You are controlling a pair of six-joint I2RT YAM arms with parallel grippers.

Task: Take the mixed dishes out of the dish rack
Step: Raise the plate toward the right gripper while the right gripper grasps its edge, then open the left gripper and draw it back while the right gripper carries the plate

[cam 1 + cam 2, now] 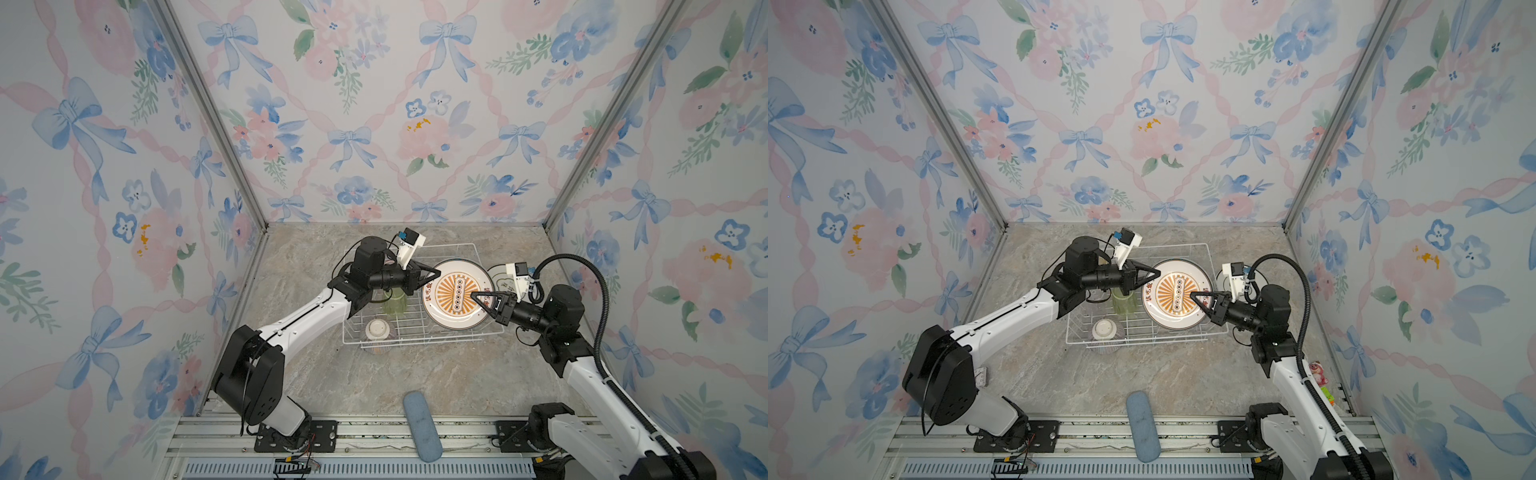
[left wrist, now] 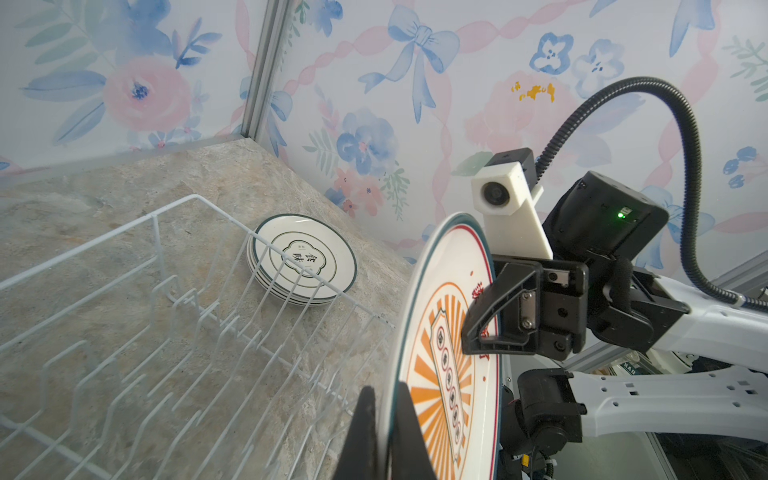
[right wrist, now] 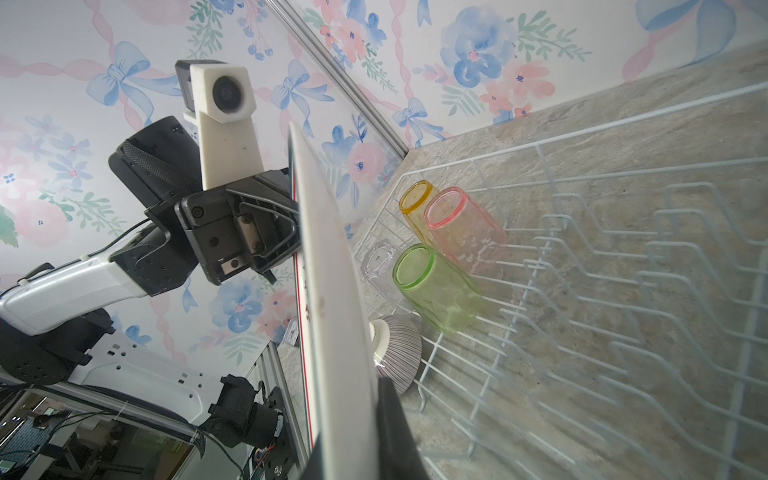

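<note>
Your left gripper point(image 1: 437, 274) is clamped tight on the rim of the orange-sunburst plate point(image 1: 451, 309) at its 10 o'clock. Your right gripper point(image 1: 474, 296) is closed on the same plate from 4 o'clock, one finger reaching across its face. The plate sits tilted over the 3 o'clock end of the dish rack point(image 1: 409, 322), with the stacked plates point(image 1: 498, 276) on the tabletop point(image 1: 374, 382) at its 2 o'clock.

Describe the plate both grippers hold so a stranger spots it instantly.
Find the white wire dish rack on the table. Over its right end, the left gripper and right gripper pinch one plate. Unlike the stacked plates beside the rack, it shows an orange sunburst.
</note>
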